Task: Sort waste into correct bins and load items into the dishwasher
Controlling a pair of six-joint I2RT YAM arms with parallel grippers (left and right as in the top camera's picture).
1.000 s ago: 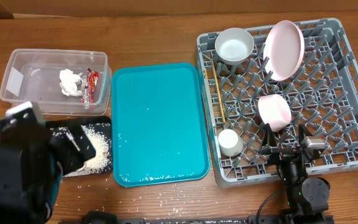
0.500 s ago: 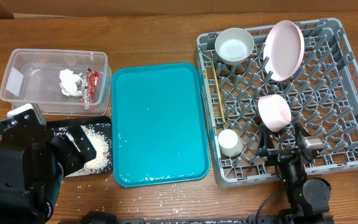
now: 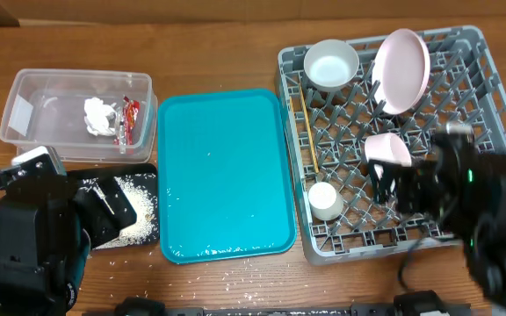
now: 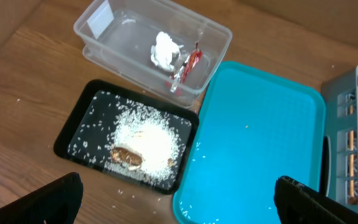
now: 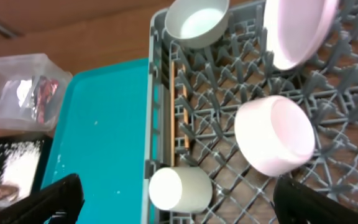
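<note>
Red wrapper [image 4: 190, 62] lies in clear tub [image 4: 123, 43], print seemingly illegible

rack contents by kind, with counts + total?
Plates: 1 (pink plate)
Bowls: 2 (white bowl, pink bowl)
Cups: 1 (white cup)
Chopstick pairs: 1 (chopsticks)
Total: 5 in the dish rack, with the pair counted as one.
</note>
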